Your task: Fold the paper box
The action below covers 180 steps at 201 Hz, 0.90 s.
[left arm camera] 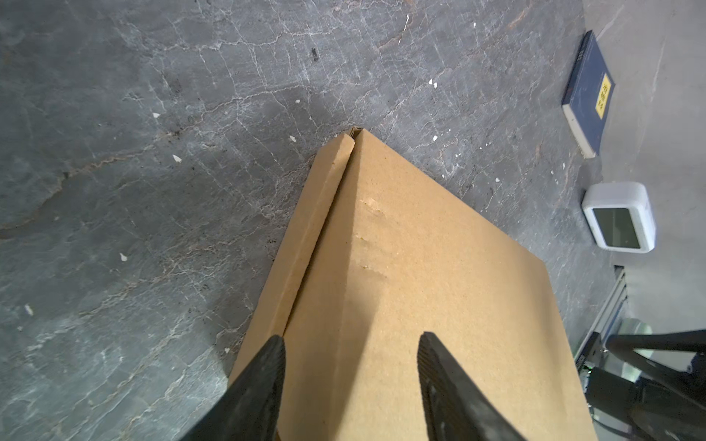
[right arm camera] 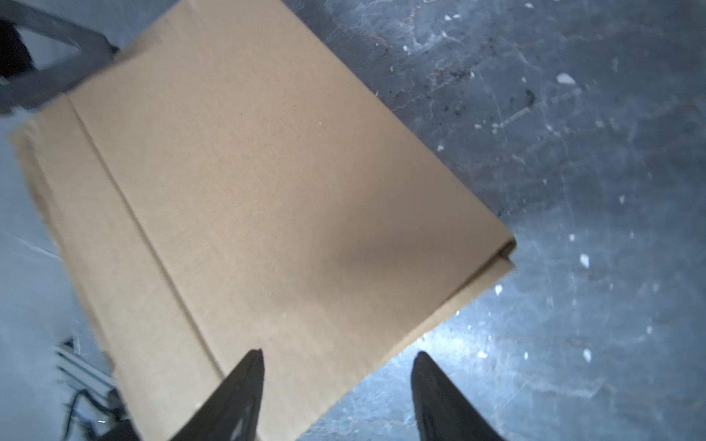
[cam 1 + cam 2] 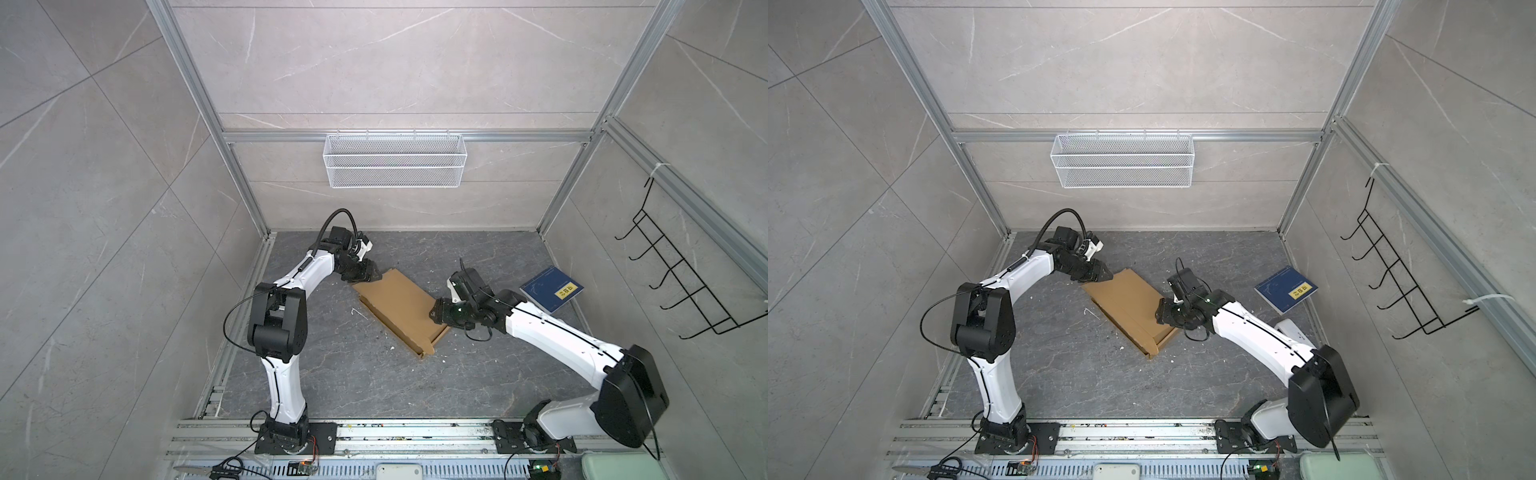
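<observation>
The paper box (image 3: 399, 309) (image 3: 1127, 309) is plain brown cardboard, folded into a shallow closed rectangle that lies askew on the dark stone floor. My left gripper (image 3: 376, 277) (image 3: 1106, 276) hovers at its far left corner. In the left wrist view this gripper (image 1: 351, 343) is open, both fingers spread above the lid of the box (image 1: 420, 267), next to a narrow side flap. My right gripper (image 3: 434, 316) (image 3: 1158, 313) is at the box's right edge. In the right wrist view it (image 2: 338, 359) is open and straddles that edge of the box (image 2: 248, 191). Neither gripper holds anything.
A dark blue book (image 3: 552, 289) with a yellow label lies at the right rear of the floor. A small white device (image 1: 619, 215) sits near the right wall. A wire basket (image 3: 395, 160) hangs on the back wall, a black hook rack (image 3: 681, 282) on the right wall.
</observation>
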Available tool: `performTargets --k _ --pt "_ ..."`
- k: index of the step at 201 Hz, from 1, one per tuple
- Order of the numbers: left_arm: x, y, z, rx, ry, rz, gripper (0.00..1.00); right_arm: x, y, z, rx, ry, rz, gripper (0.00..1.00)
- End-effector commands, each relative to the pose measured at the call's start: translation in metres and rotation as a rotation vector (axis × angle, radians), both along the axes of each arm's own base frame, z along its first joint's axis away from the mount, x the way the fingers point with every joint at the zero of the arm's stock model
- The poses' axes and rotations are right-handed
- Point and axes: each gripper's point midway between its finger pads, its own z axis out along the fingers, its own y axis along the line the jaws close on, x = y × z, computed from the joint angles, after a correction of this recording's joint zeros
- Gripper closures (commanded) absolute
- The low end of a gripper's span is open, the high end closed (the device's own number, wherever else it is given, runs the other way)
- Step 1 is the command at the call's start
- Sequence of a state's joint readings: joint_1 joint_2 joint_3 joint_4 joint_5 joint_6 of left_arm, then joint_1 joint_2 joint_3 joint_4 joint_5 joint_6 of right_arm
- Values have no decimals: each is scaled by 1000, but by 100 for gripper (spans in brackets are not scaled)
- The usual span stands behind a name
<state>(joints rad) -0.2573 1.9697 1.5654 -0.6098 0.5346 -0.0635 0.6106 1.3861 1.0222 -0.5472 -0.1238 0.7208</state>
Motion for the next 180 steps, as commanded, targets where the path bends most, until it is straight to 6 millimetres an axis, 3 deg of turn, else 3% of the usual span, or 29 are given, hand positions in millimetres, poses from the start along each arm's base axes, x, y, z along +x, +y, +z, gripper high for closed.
performTargets --k 1,44,88,141,180 --pt "-7 -4 10 -46 0 -18 45 -17 -4 -6 57 64 -70 33" --pt "-24 -9 7 -70 13 -2 49 -36 -7 -11 139 103 -108 21" --pt "-42 -1 7 -71 7 40 52 -32 3 -21 147 135 -73 20" --pt "-64 4 -2 -78 31 84 56 -8 15 -27 72 124 9 24" --pt "-76 3 -10 -81 47 98 59 -7 17 -32 49 133 52 34"
